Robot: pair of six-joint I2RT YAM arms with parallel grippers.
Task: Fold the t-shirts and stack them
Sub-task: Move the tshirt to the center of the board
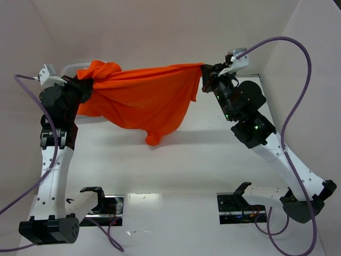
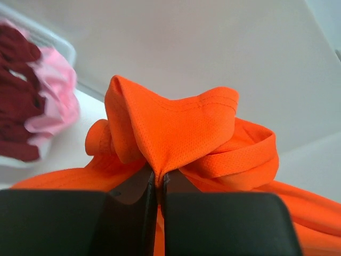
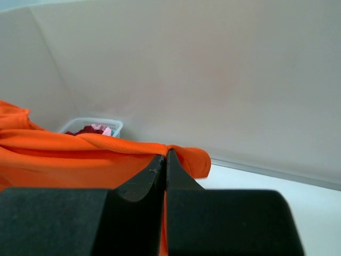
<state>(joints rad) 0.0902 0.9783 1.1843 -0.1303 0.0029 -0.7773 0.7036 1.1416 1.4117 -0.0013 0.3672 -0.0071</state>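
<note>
Top view gives me only a sliver of the basket (image 1: 71, 67); orange t-shirt (image 1: 144, 98) covers the rest. Left wrist: dark red shirt (image 2: 16, 93) and pink shirt (image 2: 57, 85) blurred, cut by the frame edge. Right wrist: basket contents too small to tell.

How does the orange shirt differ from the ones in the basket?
The orange t-shirt hangs stretched in mid-air, pinched by the left tool and right tool; the dark red shirt and pink shirt lie bunched in the white basket, untouched. The orange one is spread wide; those two are crumpled. All are unfolded cloth.
</note>
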